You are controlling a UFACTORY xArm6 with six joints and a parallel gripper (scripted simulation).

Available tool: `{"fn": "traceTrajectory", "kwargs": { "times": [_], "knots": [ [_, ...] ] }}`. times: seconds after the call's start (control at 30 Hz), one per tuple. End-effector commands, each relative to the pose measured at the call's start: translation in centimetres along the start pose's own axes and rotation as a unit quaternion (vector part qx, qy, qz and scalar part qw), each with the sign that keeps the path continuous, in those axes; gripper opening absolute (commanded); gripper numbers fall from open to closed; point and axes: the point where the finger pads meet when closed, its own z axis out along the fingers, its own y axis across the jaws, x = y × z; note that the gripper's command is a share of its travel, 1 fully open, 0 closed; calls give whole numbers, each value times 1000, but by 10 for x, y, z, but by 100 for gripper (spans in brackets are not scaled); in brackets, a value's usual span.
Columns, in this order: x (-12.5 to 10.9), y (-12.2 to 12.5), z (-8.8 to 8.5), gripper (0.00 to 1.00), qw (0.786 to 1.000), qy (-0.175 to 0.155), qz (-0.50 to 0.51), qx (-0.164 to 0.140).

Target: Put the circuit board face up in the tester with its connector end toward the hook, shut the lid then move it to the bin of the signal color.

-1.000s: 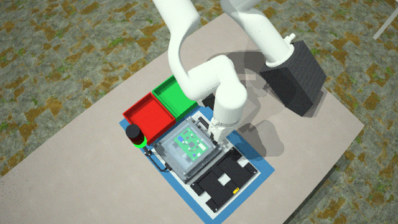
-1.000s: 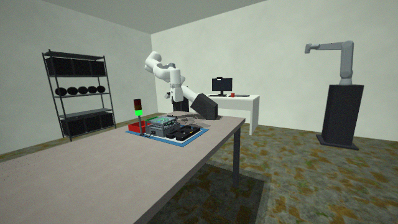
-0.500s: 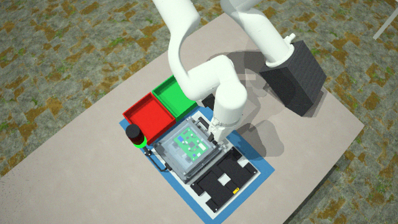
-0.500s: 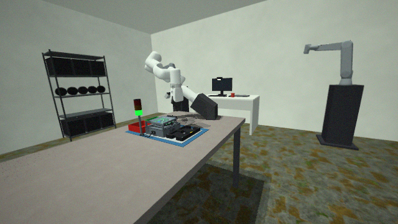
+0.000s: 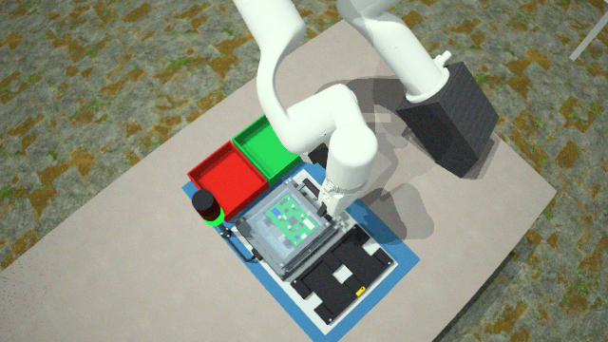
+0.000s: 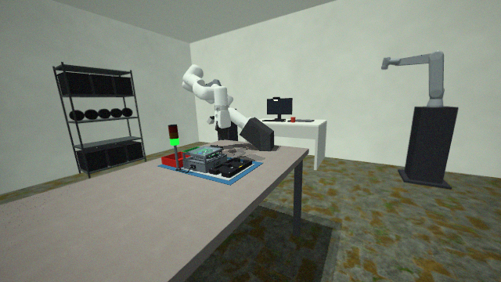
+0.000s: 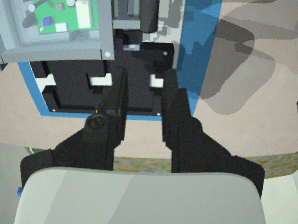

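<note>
- I see the green circuit board [image 5: 291,221] lying flat, face up, in the tester [image 5: 266,254] under its lid [image 5: 256,223].
- Signal tower [image 5: 213,218] glows green.

We count one white arm [image 5: 304,119] with one gripper [image 7: 143,99], its two fingers parted on nothing. On the table [image 5: 119,266] lies one blue mat [image 5: 404,258], and on it we see two bins, one red [image 5: 228,178] and one green [image 5: 263,147], one tester [image 5: 290,228] with one circuit board [image 5: 291,219] under its lid, one black tray [image 5: 342,275], and one signal tower [image 5: 207,206]. Beyond, we count one shelf rack [image 6: 63,106] with five dark round things [image 6: 99,113] on one shelf, one white desk [image 6: 309,127] with one monitor [image 6: 279,106], and one grey arm [image 6: 427,66].
</note>
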Motion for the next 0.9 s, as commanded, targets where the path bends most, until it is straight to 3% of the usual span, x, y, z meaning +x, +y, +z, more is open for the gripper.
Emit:
{"fn": "traceTrajectory", "kwargs": {
  "times": [0.0,0.6,0.87],
  "knots": [
    [0,-1,-1,27,1000,-1,1,1],
    [0,-1,-1,27,1000,-1,1,1],
    [21,0,-1,27,1000,-1,1,1]
  ]
}}
